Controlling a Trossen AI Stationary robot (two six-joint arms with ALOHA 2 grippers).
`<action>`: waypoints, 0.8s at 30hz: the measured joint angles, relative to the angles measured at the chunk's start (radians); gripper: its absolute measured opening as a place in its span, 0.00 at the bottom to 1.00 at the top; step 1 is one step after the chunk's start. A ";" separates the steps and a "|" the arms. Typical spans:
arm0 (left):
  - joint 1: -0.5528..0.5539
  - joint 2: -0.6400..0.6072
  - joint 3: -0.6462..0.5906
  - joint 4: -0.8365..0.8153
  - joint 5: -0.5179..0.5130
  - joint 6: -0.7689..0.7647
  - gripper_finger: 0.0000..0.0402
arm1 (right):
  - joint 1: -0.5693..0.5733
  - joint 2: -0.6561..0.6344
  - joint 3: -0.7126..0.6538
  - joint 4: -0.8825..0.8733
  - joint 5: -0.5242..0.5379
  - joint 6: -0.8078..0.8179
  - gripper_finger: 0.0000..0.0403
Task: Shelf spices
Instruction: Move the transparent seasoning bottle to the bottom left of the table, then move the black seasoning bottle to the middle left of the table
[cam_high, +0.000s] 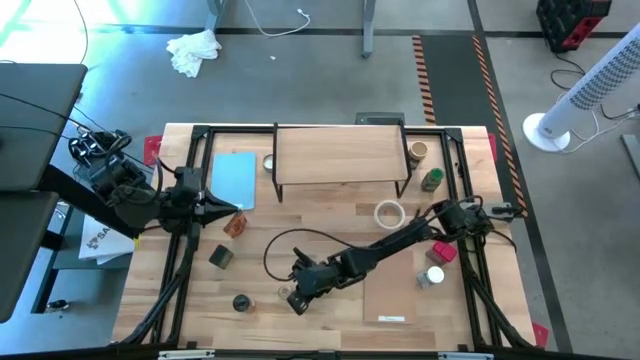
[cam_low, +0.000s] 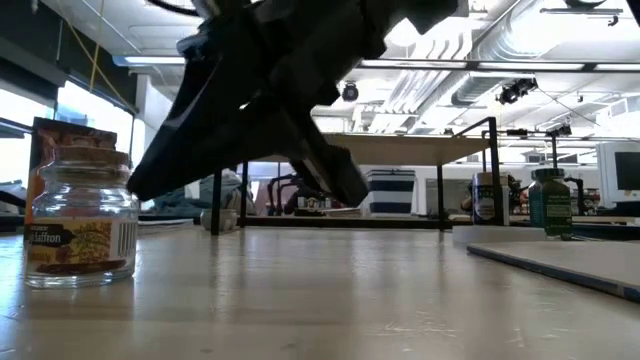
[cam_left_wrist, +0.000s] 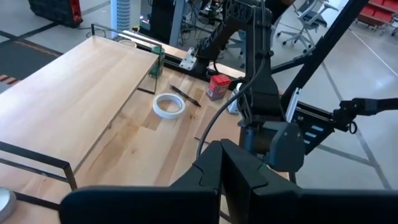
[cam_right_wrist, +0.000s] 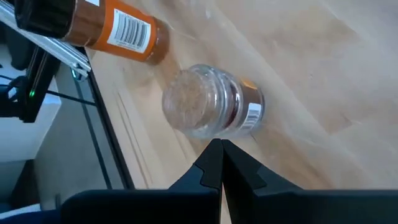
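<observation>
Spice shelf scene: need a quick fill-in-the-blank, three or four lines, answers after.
1. The right gripper hangs with shut fingers over a clear glass ____.
2. The white tape ring lies on the table in front of the ____.
3. The left gripper waits beside the light-blue ____.
4. The top of the shelf holds ____ jars.

Missing: jar; shelf; pad; no

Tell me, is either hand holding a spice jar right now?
No. Right hand is shut and empty beside the glass jar; left hand is shut and empty too.
</observation>
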 joint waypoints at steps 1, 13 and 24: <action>0.000 -0.001 0.000 0.000 -0.001 0.000 0.00 | -0.005 0.002 0.000 0.011 0.007 -0.001 0.00; 0.000 -0.003 0.000 0.000 -0.032 -0.008 0.00 | -0.089 0.068 0.002 0.306 0.038 0.022 0.00; 0.000 -0.002 0.000 -0.001 -0.041 0.011 0.00 | -0.083 -0.061 0.001 0.233 -0.181 -0.206 0.00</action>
